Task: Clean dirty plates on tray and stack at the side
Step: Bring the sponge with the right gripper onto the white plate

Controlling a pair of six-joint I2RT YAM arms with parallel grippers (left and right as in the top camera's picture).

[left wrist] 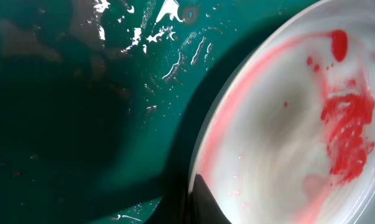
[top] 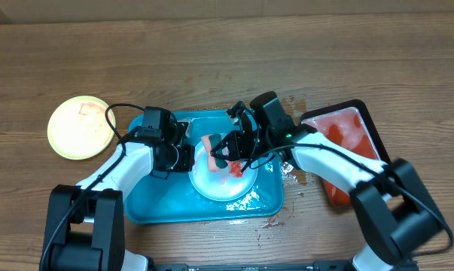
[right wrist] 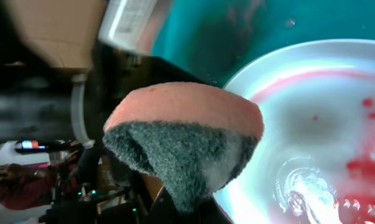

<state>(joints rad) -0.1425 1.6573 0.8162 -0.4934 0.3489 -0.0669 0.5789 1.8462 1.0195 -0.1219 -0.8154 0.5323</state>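
The sponge [right wrist: 184, 134] sits pinched in right hand [top: 228, 150] above pale blue plate [top: 215, 182]; left hand [top: 183, 156] clamps its rim. Press flat, scrub red smears [left wrist: 346, 124], hold plate steady.

Your left arm [top: 125, 162] had smooth white link shells between black joint housings, with a thin black cable [top: 112, 113] looping from its wrist. Your right arm [top: 328, 159] matched it, rising from a black base block and showing a small green light [top: 289, 136] near its wrist.
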